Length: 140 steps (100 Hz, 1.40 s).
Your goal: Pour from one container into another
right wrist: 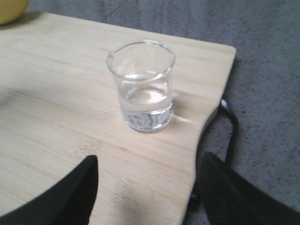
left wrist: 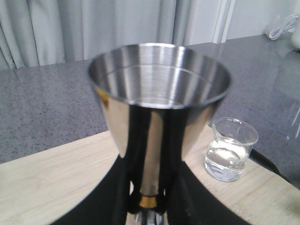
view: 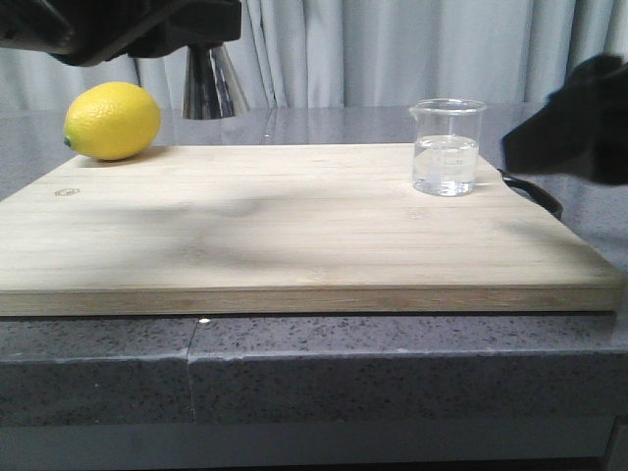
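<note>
Left hand (left wrist: 147, 206): clamped on jigger (left wrist: 159, 98) at its waist, apparently lifted.
Right hand (right wrist: 145, 187): spread wide; yet to straddle beaker (right wrist: 142, 86) squarely, close below rim.

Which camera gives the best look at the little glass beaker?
The right wrist view: the beaker sits close, spout and liquid clear. The front view shows it small, from the side; the left wrist view shows it beside the jigger.

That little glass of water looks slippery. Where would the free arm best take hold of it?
Probably around the straight side wall of the glass, about mid-height, coming in level from the right, where the right gripper waits open. The glass stands upright on the wooden board, half full, so a side hold keeps it level. Jaws should stay off the spout, leaving it free for pouring.
</note>
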Each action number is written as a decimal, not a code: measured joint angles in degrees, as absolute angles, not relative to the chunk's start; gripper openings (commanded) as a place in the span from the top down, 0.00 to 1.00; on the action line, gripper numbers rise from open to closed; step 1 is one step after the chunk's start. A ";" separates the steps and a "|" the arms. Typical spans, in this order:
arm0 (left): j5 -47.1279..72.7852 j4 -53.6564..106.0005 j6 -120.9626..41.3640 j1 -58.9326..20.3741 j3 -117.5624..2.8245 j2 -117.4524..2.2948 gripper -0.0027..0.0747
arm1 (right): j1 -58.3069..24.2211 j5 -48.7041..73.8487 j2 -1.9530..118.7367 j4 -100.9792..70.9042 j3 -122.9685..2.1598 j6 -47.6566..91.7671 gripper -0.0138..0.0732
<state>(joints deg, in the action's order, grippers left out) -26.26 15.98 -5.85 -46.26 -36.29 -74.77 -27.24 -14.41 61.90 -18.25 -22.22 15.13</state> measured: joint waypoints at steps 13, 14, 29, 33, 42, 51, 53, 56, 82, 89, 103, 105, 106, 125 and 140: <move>-25.73 15.98 -5.85 -46.26 -36.29 -74.77 0.99 | -28.90 -19.83 67.46 -18.25 -22.22 15.13 0.24; -25.73 15.98 -5.85 -46.26 -36.29 -74.77 0.99 | -28.85 -20.51 67.72 -18.25 -22.22 15.13 0.24; -25.63 15.62 -5.85 -46.26 -36.29 -74.77 0.99 | -29.00 -27.23 72.26 -18.25 -22.22 15.13 0.24; -25.63 15.62 -5.85 -46.26 -36.29 -74.77 0.99 | -29.00 -28.77 73.06 -18.25 -22.22 15.13 0.24; -25.63 15.60 -5.85 -46.26 -36.29 -74.77 0.99 | -29.00 -31.86 74.92 -18.25 -22.22 15.13 0.25; -25.63 15.60 -5.85 -46.26 -36.29 -74.77 0.99 | -29.00 -34.65 76.50 -18.12 -22.22 15.22 0.25; -25.63 15.60 -5.85 -46.26 -36.29 -74.77 0.99 | -29.00 -35.20 76.82 -18.12 -22.22 15.22 0.25; -25.63 15.60 -5.85 -46.26 -36.29 -74.77 0.99 | -29.00 -35.87 77.25 -18.04 -22.22 15.22 0.25; -25.63 15.60 -5.85 -46.26 -36.29 -74.77 0.99 | -29.08 -40.55 80.22 -17.05 -22.22 15.22 0.25; -25.63 15.60 -5.85 -46.26 -36.29 -74.77 0.99 | -29.08 -41.85 80.69 -16.57 -22.22 15.01 0.25; -25.63 15.60 -5.85 -46.26 -36.29 -74.77 0.99 | -29.08 -42.88 81.72 -15.53 -23.19 14.96 0.25; -25.63 15.60 -5.85 -46.26 -36.29 -74.77 0.99 | -29.08 -42.93 81.97 -15.23 -23.53 14.86 0.25; -25.63 15.60 -5.85 -46.26 -36.29 -74.77 0.99 | -29.08 -43.04 82.15 -15.22 -23.70 14.87 0.25; -25.63 15.50 -5.85 -46.26 -36.29 -74.77 0.99 | -29.13 -44.15 84.89 -13.40 -26.03 14.83 0.25; -25.39 15.50 -5.85 -46.26 -36.29 -74.77 0.99 | -29.13 -45.46 87.27 -13.18 -27.10 14.70 0.25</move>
<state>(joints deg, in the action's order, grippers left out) -25.39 15.50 -5.85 -46.26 -36.29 -74.77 -29.13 -45.46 87.27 -13.18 -27.10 14.70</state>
